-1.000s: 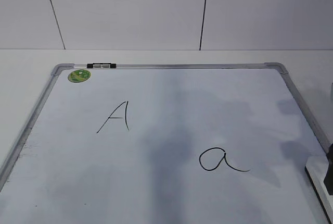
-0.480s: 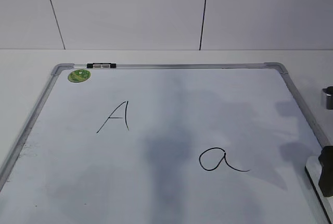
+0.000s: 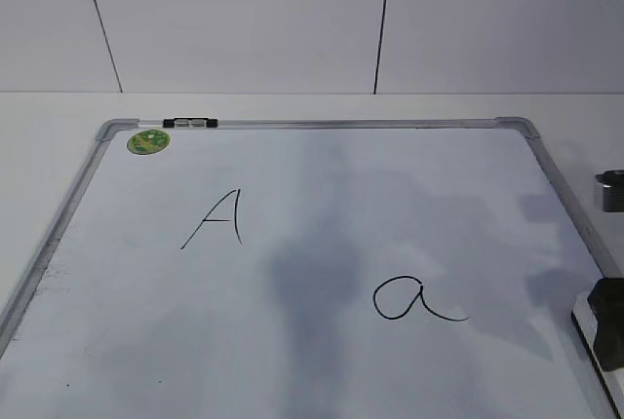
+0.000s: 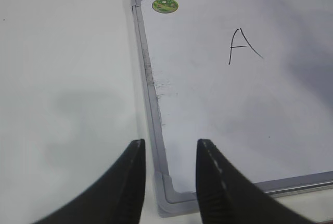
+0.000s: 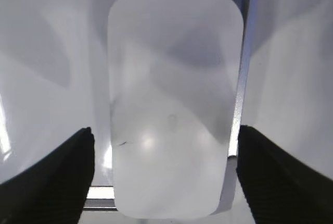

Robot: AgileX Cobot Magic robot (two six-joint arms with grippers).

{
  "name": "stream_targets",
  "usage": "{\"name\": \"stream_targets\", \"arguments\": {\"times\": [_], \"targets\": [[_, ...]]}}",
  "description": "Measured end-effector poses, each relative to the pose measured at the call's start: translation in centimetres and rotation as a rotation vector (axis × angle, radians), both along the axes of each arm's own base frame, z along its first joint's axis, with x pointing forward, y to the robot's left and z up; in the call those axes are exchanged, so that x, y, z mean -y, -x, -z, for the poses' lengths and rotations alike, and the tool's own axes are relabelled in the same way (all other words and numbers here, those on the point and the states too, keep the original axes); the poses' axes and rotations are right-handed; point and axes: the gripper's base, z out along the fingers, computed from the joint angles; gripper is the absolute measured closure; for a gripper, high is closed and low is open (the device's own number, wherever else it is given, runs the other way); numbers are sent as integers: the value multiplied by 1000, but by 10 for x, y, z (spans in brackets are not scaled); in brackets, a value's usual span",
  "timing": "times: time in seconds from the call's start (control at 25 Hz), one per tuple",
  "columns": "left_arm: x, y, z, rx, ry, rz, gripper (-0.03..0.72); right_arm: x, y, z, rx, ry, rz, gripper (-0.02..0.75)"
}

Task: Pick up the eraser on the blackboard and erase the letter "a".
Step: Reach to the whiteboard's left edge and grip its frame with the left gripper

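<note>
The blackboard is a white board in a grey frame, lying flat. The cursive letter "a" sits at its right centre, a capital "A" to the left. The white eraser lies at the board's right edge, over the frame; only its corner shows in the exterior view. My right gripper is open, one finger on each side of the eraser, apart from it. Its dark finger shows at the exterior view's right edge. My left gripper is open and empty above the board's near left corner.
A round green sticker and a small black clip are at the board's far left corner. A grey wall with dark seams stands behind the white table.
My right gripper has come further into the exterior view at the right edge, over the eraser. The board and both letters have not moved.
</note>
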Motion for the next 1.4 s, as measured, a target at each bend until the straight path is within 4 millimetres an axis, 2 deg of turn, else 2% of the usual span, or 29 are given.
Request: {"name": "stream_targets", "arguments": {"times": [0.68,0.8,0.96,1.4], "targets": [[0,0,0,0,0,0,435,-2,-10,25,-74,12,11,71],[0,0,0,0,0,0,435,-2,-12,27,-76,12,12,92],[0,0,0,0,0,0,435,-1,-12,27,-74,19,10,160],[0,0,0,0,0,0,436,0,-13,26,-67,27,8,173]]}}
